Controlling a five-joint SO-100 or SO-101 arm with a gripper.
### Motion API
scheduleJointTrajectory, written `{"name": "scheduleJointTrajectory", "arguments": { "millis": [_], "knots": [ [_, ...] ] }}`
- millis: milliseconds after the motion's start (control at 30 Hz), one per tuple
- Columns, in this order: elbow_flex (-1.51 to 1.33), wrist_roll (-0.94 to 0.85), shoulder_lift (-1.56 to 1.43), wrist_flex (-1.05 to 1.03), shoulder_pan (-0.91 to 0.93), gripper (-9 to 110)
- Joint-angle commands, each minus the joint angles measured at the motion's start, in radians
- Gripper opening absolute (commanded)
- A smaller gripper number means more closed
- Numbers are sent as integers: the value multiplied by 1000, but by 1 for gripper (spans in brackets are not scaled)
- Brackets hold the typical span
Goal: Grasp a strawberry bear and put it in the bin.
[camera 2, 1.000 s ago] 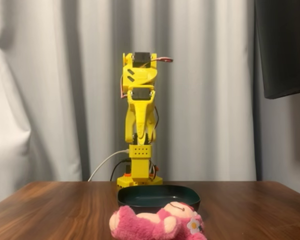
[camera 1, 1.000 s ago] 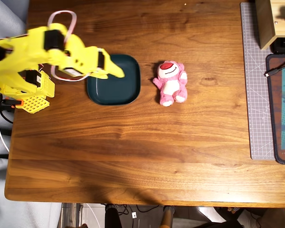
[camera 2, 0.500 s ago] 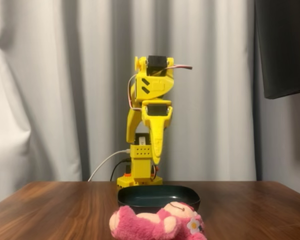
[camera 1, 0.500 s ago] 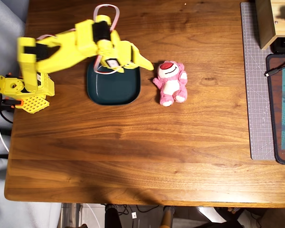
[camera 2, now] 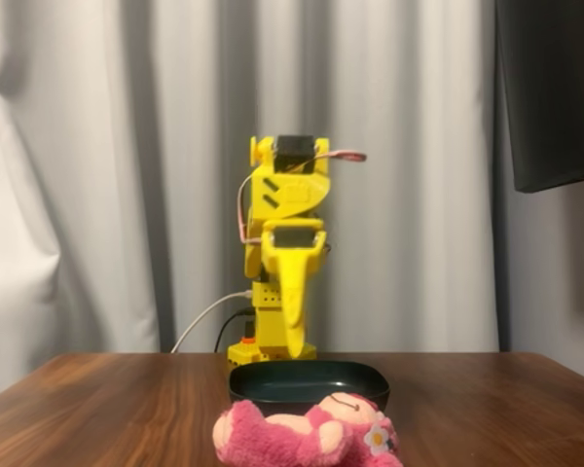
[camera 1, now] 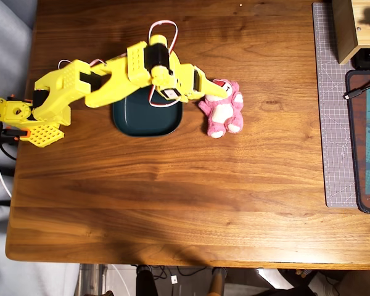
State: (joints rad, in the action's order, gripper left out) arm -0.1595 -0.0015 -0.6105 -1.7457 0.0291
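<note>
In the fixed view, which looks along the wooden desk toward the robot, the bear is nearest. It lies on its back on the desk, pink body across the bottom of the picture, a small flower on one side of its head.

Just behind it sits the bin, dark teal, shallow, with a raised rim. Nothing shows above that rim.

Farther back, the yellow arm rises from its base at the far edge of the desk. The pincer hangs point down in the air above the bin, clear of bin and bear. Seen end-on here, its fingers look close together.

Behind everything hangs a pale curtain.

In the overhead view, the base stands by the left edge of the desk. The arm reaches right across the bin, and the pincer ends over the bear's head. The bear lies belly up just right of the bin, near the middle of the desk, its feet pointing toward the bottom edge. The pincer's fingers show only a narrow gap and hold nothing. Whether the tip touches the bear, I cannot tell.

A grey cutting mat lies along the right edge, with a wooden box at the top right corner.
</note>
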Motion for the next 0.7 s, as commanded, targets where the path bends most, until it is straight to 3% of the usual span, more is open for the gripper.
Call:
{"name": "scheduleJointTrajectory", "arguments": {
  "millis": [0, 400, 667],
  "knots": [
    [83, 9, 5, 8, -20, 38],
    [9, 28, 44, 58, 8, 41],
    [192, 104, 127, 207, -23, 36]
  ]
}}
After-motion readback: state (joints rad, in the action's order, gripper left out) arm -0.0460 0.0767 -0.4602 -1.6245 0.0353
